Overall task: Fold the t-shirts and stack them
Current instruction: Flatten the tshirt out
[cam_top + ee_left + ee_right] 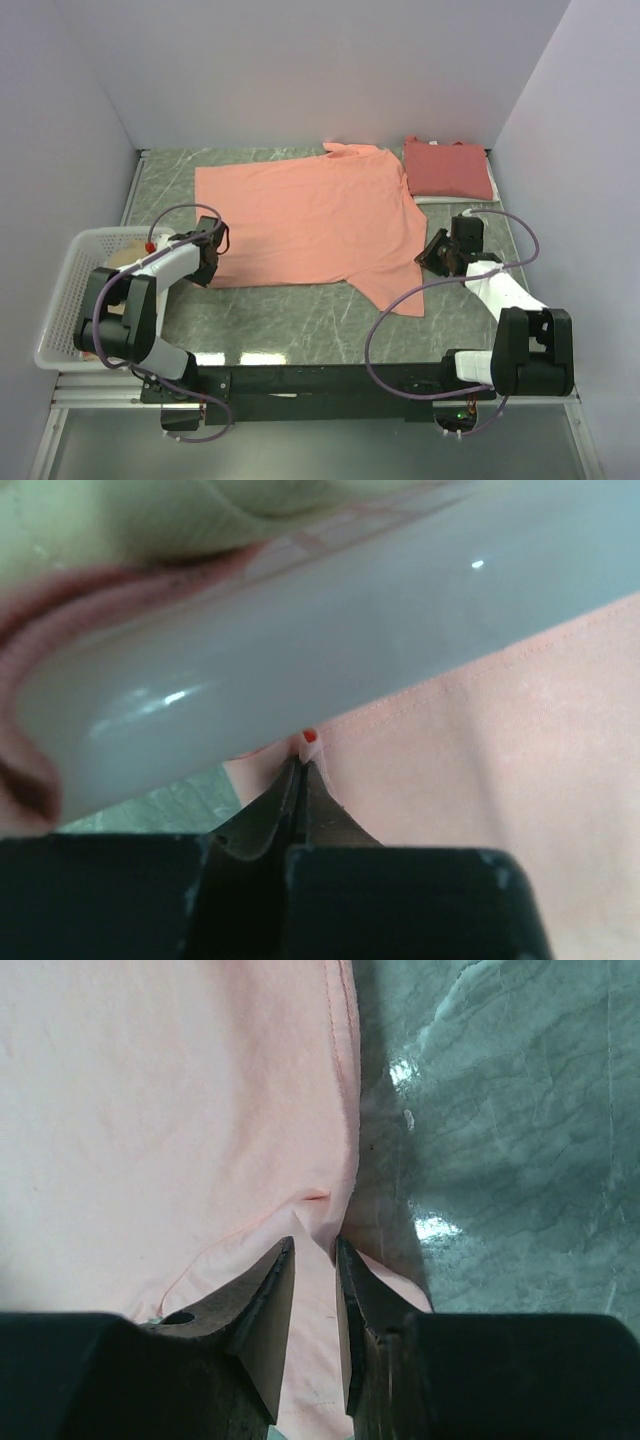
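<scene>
Two shirts share the green marble table [300,310]: a salmon-orange t-shirt [310,215] spread flat across the middle, and a folded coral-red t-shirt [447,168] at the far right corner. The left gripper [302,765] pinches the salmon shirt's left hem beside the white basket [62,290]; the right gripper [315,1260], narrowly parted, straddles its right edge.

One t-shirt [310,215] lies spread, folded t-shirt [447,168] behind its right

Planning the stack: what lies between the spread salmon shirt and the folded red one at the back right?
In the top view, the salmon-orange shirt and folded coral-red shirt almost meet; only a sliver of bare table shows between.
</scene>
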Robot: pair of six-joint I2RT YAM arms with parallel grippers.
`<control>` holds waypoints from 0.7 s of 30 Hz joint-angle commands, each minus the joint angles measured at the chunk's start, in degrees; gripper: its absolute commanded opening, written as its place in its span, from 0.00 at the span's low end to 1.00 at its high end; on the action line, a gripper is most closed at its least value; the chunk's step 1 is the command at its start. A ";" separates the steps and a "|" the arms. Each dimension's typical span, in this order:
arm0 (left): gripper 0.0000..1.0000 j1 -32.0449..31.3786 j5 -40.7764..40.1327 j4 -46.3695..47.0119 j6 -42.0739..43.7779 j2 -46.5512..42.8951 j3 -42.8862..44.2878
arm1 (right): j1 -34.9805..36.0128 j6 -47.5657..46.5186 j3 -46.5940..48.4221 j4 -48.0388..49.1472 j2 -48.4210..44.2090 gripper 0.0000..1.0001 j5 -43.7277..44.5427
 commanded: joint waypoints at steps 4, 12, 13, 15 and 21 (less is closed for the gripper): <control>0.01 1.49 2.55 -6.02 0.60 -3.75 -3.51 | -0.31 0.03 -0.31 0.85 -2.98 0.31 -0.33; 0.01 1.32 3.51 -6.46 1.13 -11.74 -5.97 | -0.40 0.21 -1.01 0.76 -4.04 0.32 -0.59; 0.01 1.32 3.69 -6.55 1.31 -12.27 -6.15 | -0.40 0.12 -1.01 0.76 -4.13 0.33 -0.59; 0.01 1.23 4.13 -6.64 1.48 -13.86 -6.94 | -0.31 0.12 -1.10 0.68 -4.22 0.34 -0.77; 0.01 0.96 6.24 -5.14 1.66 -18.60 -10.98 | -0.31 -0.23 -1.36 -0.03 -5.27 0.40 -0.95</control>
